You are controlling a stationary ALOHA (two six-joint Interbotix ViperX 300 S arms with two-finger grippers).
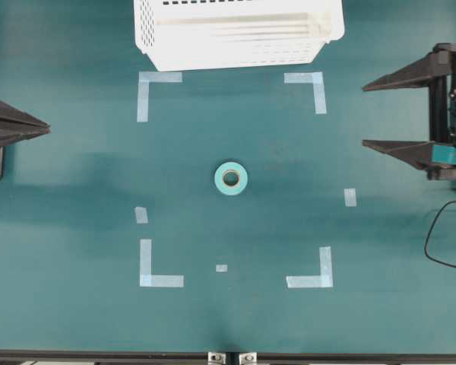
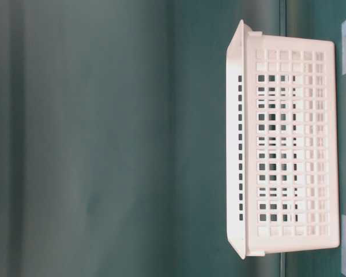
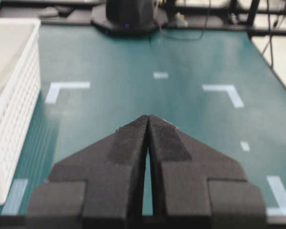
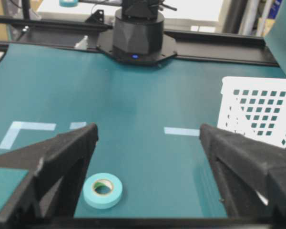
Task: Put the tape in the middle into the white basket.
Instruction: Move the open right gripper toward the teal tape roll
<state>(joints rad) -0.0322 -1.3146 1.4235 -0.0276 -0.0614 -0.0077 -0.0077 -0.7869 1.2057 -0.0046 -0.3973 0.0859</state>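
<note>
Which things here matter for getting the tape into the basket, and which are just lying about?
For the job:
tape roll
white basket
right gripper, open
left gripper, shut

Lying about:
corner marks
small tape strips
black cable

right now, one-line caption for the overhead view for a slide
Tape flat mid-table, white basket at far edge, right pincer open, left pincer shut.

No legible text or labels anywhere.
</note>
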